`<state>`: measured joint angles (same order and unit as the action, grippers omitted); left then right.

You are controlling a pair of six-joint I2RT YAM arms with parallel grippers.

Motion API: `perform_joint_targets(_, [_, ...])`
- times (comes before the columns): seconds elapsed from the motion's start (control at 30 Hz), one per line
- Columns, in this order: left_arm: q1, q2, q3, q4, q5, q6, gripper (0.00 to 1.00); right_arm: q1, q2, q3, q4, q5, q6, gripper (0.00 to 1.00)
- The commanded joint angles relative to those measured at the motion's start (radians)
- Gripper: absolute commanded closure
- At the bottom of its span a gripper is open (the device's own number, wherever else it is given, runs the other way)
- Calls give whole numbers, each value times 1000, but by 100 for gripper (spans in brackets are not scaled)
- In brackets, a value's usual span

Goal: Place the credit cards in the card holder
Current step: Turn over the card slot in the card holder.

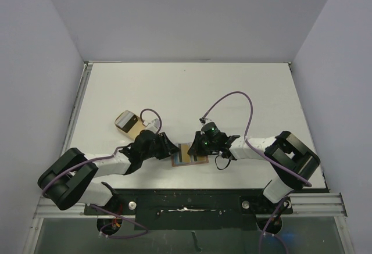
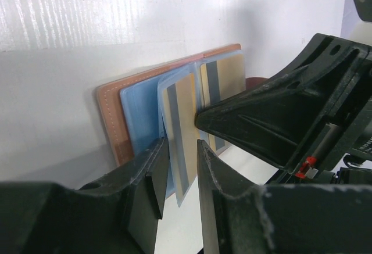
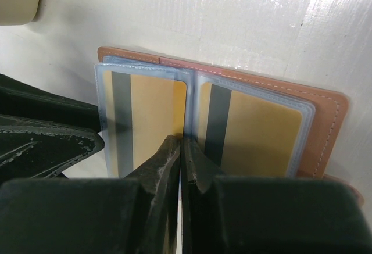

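White table (image 1: 192, 91), open card holder (image 1: 189, 155), tan case (image 1: 127, 120)

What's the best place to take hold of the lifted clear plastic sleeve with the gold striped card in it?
Pinch the clear plastic sleeve by its free outer edge, coming from the left, where the left gripper straddles it. That edge stands off the reddish-brown leather card holder, while the shut right gripper sits at the spine.
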<state>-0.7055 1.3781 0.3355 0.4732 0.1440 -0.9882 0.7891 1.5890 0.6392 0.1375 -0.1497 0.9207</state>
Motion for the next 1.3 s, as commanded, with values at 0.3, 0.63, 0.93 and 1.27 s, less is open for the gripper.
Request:
perform_joint_targets(0.3, [-8, -86, 85, -94, 13, 43, 97, 38, -32, -8, -3, -4, -7, 89])
perform_joint_targets(0.63, [-8, -94, 191, -310, -13, 148, 100, 39, -151, 9, -110, 52, -42, 70])
perform_joint_targets(0.93, [-10, -61, 259, -326, 26, 135, 88, 38, -275, -3, -206, 146, -75, 62])
perform_joint_targets(1.27, [-66, 25, 283, -196, 93, 48, 80, 29, -401, -39, -252, 227, -76, 58])
